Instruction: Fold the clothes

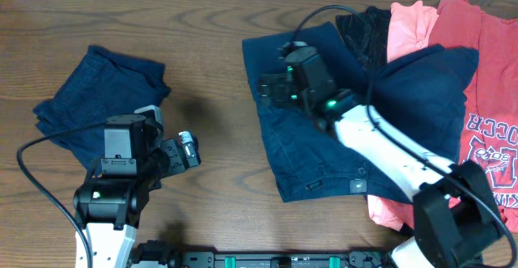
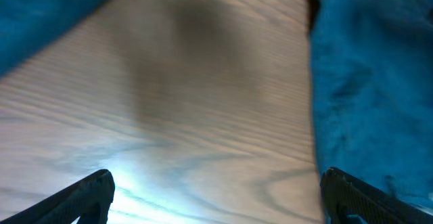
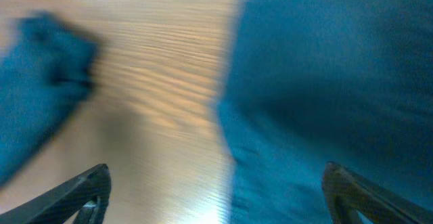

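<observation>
- My left tool (image 2: 215, 198) was spread wide, holding nothing, over bare tabletop (image 1: 202, 41).
- The right tool (image 3: 216, 193) gaped empty too, at the left edge of the navy shorts (image 1: 299, 146) mid-frame.
- A bunched navy piece (image 1: 93, 98) sat upper left, pink shirts (image 1: 486, 74) far right.

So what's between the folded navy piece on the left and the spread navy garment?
Bare wooden table separates the folded navy piece from the spread navy garment, shown overhead and in the left wrist view; the left gripper hangs over it.
</observation>
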Robot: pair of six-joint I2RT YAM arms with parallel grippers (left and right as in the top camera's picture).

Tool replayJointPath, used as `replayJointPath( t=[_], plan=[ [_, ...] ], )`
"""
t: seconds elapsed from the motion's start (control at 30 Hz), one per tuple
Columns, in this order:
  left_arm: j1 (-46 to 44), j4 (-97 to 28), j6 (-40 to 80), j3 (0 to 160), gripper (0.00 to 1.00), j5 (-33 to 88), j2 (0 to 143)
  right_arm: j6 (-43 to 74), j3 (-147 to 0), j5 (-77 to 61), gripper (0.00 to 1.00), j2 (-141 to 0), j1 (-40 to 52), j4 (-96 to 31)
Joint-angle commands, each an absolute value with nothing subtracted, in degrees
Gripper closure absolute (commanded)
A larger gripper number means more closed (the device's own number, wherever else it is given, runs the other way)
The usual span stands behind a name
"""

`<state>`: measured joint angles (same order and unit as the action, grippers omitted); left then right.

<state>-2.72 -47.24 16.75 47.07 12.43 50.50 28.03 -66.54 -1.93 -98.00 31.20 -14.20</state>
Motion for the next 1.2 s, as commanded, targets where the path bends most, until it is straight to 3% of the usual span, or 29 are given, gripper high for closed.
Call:
replayJointPath(
  t=[0.0, 0.23, 0.43, 0.8, 1.1, 1.17],
  plan=[
    [-2.7, -46.7, 18.9, 46.7, 0.02, 20.0, 51.5, 28.2, -67.0, 5.5, 0.01, -93.3, 25.2, -21.2],
    [-6.2, -45.9, 23.2, 46.2, 0.02, 24.6, 58.7, 22.2, -67.0, 7.5, 0.01, -89.2, 13.2, -40.2],
    [-12.9, -41.9, 29.2, 46.2, 0.02, 25.3, 68.2, 20.8, -67.0, 8.2, 0.01, -88.7, 4.3, -48.1],
    [-28.1, -28.5, 41.1, 46.2, 0.02, 25.3, 85.8, 20.5, -67.0, 8.2, 0.01, -88.7, -5.1, -53.6],
    [-40.2, -18.5, 48.7, 46.2, 0.0, 25.3, 95.8, 20.5, -67.0, 8.2, 0.01, -88.7, -6.4, -54.9],
    [-42.7, -16.1, 49.5, 46.2, 0.07, 25.3, 97.5, 20.5, -67.0, 8.2, 0.01, -88.7, -6.4, -55.1]
  ],
)
